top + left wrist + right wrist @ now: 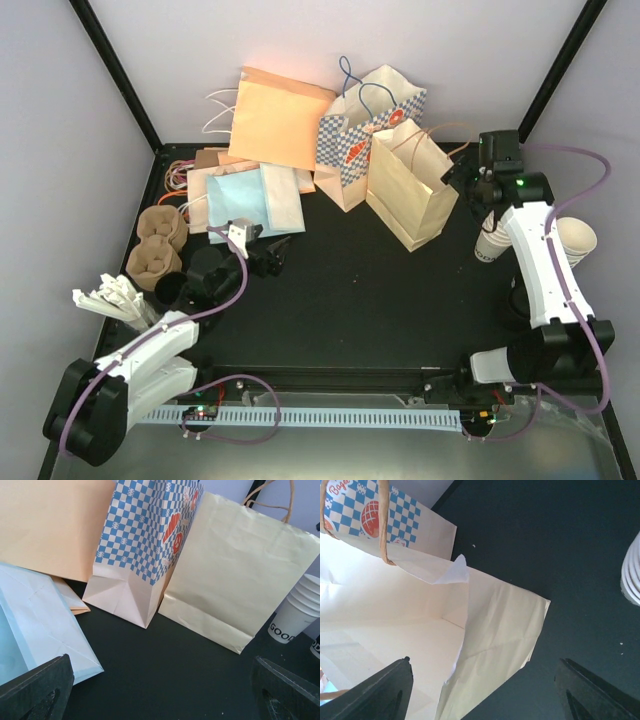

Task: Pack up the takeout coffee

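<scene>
No cream cup with a black lid shows clearly in any view. Dark round shapes [203, 270] lie by my left arm, and I cannot tell whether a cup stands under them. My right gripper [455, 180] is open and empty at the open top of the standing cream paper bag [410, 190]. In the right wrist view, the gripper [485, 680] straddles the bag's rim [495, 625], one finger over the inside and one over the table. My left gripper [268, 255] is open and empty well over the black table, facing the bags [235, 570].
A blue-checked bag [355, 135] and an orange bag [285, 115] stand behind. A flat light-blue bag [250, 200] lies at the left. Stacked lidless cups [493, 240] stand right of the cream bag. Brown cup carriers [160, 240] sit at the far left.
</scene>
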You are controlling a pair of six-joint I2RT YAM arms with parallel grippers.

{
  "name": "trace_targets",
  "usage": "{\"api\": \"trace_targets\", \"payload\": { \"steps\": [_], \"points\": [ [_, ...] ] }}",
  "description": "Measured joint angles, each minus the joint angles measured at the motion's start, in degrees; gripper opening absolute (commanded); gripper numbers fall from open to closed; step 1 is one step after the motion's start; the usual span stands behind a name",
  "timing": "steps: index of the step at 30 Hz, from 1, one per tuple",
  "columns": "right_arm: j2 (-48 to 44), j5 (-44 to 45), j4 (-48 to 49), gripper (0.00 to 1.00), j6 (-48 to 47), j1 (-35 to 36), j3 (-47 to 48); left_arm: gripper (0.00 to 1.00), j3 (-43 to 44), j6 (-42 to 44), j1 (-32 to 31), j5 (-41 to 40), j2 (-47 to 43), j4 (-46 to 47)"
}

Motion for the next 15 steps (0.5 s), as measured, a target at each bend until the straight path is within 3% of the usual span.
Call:
{"api": "trace_targets", "payload": {
  "steps": [9,13,15],
  "points": [
    [4.48,-1.66,-0.66,0.43,1.97,0.0,2.78,0.99,-0.11,0.04,0.0,0.02,-0.61,0.09],
    [4.63,-2.38,-0.7,0.37,2.49,0.0,2.8,0.99,-0.11,0.17,-0.02,0.0,-0.61,0.15],
    [4.61,-2.73,-0.7,0.23,2.54,0.0,2.8,0.99,-0.11,0.2,-0.02,0.02,-0.61,0.22]
  ]
}}
